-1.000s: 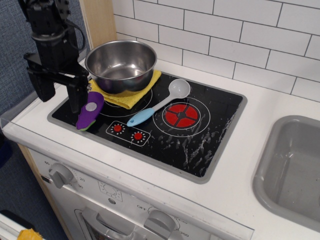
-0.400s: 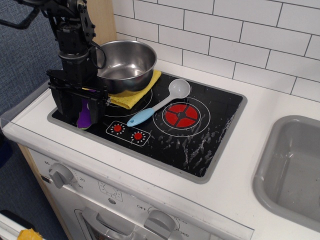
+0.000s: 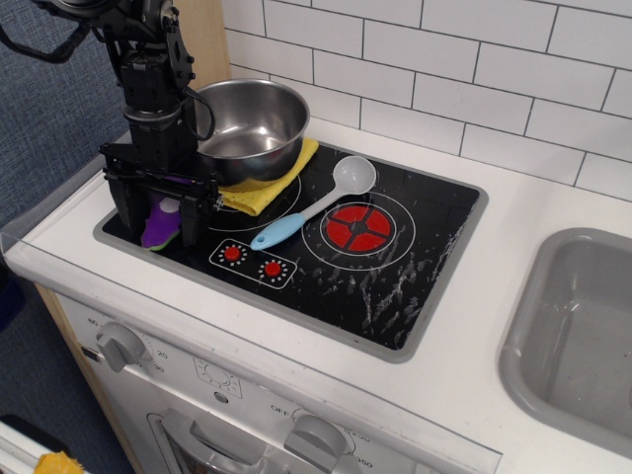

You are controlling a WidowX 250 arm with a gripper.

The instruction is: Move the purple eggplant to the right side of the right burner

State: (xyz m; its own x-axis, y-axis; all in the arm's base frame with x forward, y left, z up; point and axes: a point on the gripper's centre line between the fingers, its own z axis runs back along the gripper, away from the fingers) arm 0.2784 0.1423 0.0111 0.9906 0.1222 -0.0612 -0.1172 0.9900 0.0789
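On the white counter, the right burner glows red mid-cooktop. At the cooktop's front-left corner my pincer stands with fingers apart, straddling the purple eggplant lying flat between them

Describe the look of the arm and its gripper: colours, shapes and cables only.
The arm is black all over, built of blocky, angular segments with a boxy wrist section. Thin black cables loop out beside it near the top. The gripper is also black: a wide crossbar carrying two flat, straight jaws pointing downward. No markings, labels or coloured parts are visible on it.
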